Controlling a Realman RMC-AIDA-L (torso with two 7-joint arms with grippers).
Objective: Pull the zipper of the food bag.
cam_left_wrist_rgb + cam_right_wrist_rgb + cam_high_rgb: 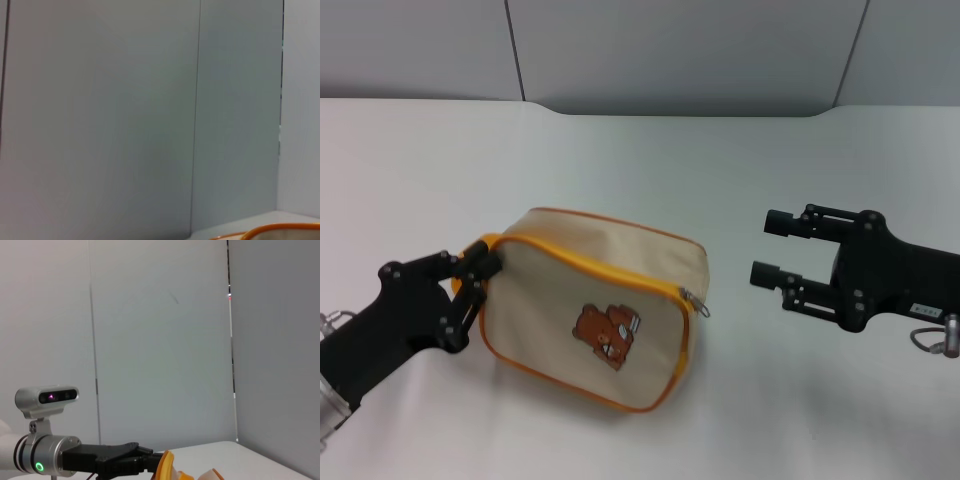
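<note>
The food bag [555,285], beige with orange-yellow piping and a brown bear picture [607,335], lies on the white table [650,160]. The zipper [610,265] runs along the front panel's upper edge, and its silver pull tab [698,303] hangs at the bag's right corner. My left gripper [475,278] is at the bag's left end, shut on the orange-yellow strap handle [167,465]. It also shows in the right wrist view [150,460]. My right gripper [765,247] is open and empty, to the right of the pull tab and apart from it. An edge of the bag's piping [285,228] shows in the left wrist view.
Grey wall panels [670,50] stand behind the table's far edge. The left arm's wrist camera [47,397] shows in the right wrist view.
</note>
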